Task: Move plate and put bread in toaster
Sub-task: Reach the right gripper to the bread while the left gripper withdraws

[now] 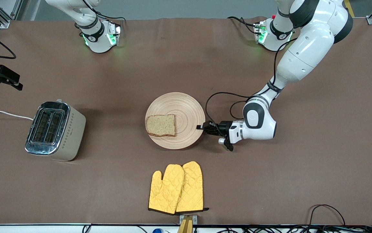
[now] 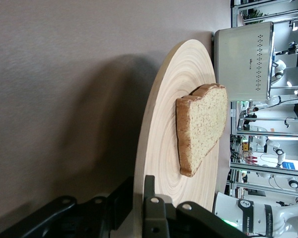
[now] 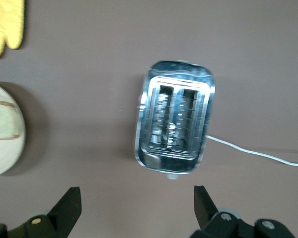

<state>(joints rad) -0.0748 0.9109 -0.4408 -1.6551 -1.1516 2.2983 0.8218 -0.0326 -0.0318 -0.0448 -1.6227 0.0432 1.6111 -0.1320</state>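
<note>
Clearly the left gripper point(image 1: 202, 127) is clamped on the rim of the round beige wooden plate point(image 1: 186, 108), at the edge toward the left arm's end. On it lies the square wholegrain bread point(image 1: 161, 125), toward the cream two-slot toaster point(image 1: 55, 130), over which the right gripper point(image 3: 137, 206) hovers with fingers wide apart.

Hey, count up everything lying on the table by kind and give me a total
Plate: 1
Bread slice: 1
Toaster: 1
Yellow oven mitts: 2
Total: 5
</note>
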